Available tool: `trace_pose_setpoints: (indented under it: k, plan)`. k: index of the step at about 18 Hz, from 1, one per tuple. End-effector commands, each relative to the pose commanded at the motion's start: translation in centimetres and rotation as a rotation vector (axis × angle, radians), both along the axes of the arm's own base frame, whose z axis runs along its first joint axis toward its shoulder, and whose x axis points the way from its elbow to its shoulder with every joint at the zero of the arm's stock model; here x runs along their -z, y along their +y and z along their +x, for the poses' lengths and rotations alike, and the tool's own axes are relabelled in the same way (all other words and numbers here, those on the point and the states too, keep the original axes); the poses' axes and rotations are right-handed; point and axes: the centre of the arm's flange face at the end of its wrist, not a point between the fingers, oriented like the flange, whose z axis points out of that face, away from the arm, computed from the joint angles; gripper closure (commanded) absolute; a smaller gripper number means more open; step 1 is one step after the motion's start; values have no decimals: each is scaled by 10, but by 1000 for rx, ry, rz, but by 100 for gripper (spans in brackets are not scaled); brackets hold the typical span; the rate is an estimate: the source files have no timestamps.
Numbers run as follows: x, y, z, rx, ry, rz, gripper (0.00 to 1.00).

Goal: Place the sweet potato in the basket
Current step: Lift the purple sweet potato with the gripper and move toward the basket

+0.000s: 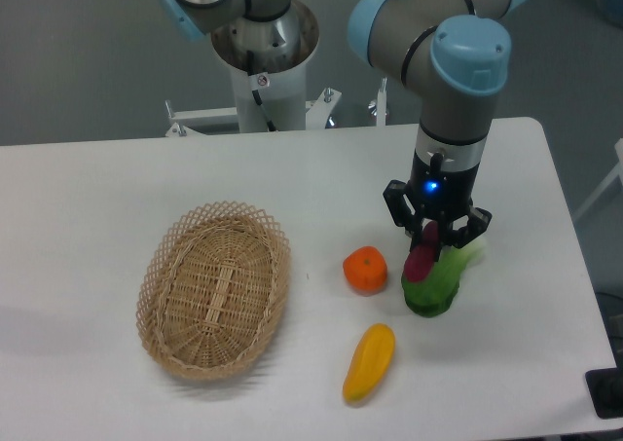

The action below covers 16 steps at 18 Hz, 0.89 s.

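The sweet potato [421,263] is a small magenta-purple tuber hanging from my gripper in the air, well above the table and a green leafy vegetable [438,287]. My gripper [434,238] points straight down over it, and its black fingers are shut on the sweet potato's upper part. The light tan wicker basket [161,266] lies on the left half of the table, well to the left of the gripper, with nothing inside it.
A round orange [365,270] sits just left of the gripper. A yellow-orange elongated fruit [370,363] lies nearer the front edge. The arm's base stands behind the table's back edge.
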Motion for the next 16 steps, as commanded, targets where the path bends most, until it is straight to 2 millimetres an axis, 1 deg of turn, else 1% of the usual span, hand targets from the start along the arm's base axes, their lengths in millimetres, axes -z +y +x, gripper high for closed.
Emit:
trace_pose_setpoints:
  k: [2,4,8,12,14,16]
  plan:
    - [4,1,3,2,-8,-4,70]
    - [1,3,6,-1,-8,-2,70]
    - [4,30,34,-29,-34,7,70]
    - [14,61,77,-84,-74,2,70]
    - [21,79,106,-107,-83,-23,70]
    - [37,95,139,-121,-98,-42,70]
